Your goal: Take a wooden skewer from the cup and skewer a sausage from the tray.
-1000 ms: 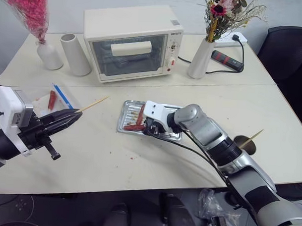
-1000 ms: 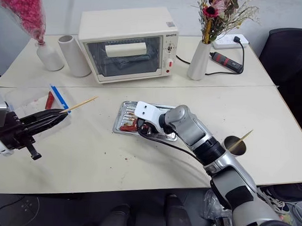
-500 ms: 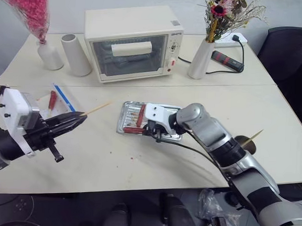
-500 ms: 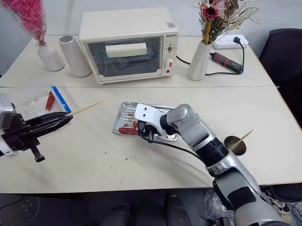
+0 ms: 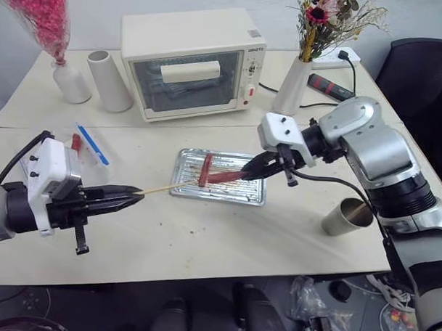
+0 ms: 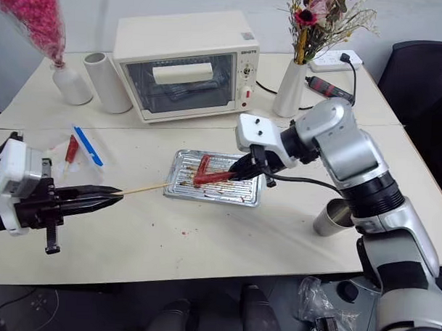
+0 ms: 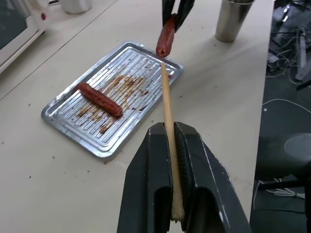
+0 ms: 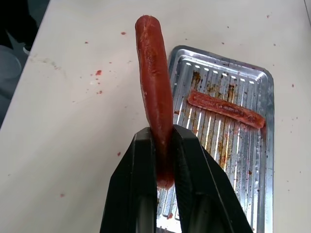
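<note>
Above the tray (image 5: 252, 197), sausage (image 5: 222, 177) clamped in right end effector (image 5: 248, 170), skewer (image 5: 159, 189) tip nearby.

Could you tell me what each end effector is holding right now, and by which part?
The left end effector grips the skewer at its blunt end; the right end effector grips a sausage at one end.

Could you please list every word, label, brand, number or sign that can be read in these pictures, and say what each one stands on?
Dark brand lettering at the top of the control panel of the toaster oven: too small to read.
Markings around the oven's dials: too small to read.
I can make out no other text, neither on the tray nor on the cup.
</note>
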Action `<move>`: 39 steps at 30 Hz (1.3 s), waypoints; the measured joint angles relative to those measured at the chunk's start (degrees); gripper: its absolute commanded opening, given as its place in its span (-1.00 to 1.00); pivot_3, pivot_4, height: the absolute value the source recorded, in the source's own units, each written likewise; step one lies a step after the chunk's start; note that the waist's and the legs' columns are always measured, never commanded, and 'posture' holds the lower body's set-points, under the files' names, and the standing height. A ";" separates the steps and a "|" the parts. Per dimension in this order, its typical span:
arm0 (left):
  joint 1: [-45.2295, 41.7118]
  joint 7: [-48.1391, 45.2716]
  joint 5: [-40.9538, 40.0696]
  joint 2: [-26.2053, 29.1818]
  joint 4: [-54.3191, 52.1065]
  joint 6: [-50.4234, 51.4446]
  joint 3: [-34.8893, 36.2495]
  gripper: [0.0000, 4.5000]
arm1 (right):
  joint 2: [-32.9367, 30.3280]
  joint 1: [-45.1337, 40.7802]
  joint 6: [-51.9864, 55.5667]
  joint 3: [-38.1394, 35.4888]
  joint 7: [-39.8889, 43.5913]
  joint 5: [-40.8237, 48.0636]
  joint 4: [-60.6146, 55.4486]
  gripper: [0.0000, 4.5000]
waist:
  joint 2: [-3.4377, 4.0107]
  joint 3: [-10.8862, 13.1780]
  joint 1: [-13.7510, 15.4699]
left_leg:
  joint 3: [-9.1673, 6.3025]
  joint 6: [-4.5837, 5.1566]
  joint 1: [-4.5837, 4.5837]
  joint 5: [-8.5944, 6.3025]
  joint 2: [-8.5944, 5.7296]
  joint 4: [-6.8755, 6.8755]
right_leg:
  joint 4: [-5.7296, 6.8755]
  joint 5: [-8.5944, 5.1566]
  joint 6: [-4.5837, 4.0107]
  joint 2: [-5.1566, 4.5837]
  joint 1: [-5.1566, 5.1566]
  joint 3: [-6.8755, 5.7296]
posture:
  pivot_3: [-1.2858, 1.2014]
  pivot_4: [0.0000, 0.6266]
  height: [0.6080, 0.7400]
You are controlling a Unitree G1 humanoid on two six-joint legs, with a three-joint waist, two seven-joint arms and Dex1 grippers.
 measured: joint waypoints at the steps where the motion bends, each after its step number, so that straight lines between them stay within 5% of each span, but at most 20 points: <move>1: -1.14 -0.16 0.17 0.11 0.24 -0.22 -0.59 -1.00 | -0.08 -0.29 -0.37 -0.06 0.28 0.09 0.00 -0.91 | 0.00 0.00 0.01 | 0.02 0.00 0.03 0.00 0.00 0.00 | 0.03 0.00 0.00 0.02 0.00 0.03 | 0.03 -0.52 1.00; 39: -9.44 -1.80 3.94 0.30 2.44 -1.54 -8.21 -1.00 | 1.16 -0.65 5.26 -0.18 -1.48 3.53 -2.53 -0.91 | 0.00 0.00 0.09 | 0.12 -0.02 0.08 -0.01 0.07 0.02 | 0.15 0.00 -0.01 0.09 -0.03 0.20 | 0.03 -0.52 1.00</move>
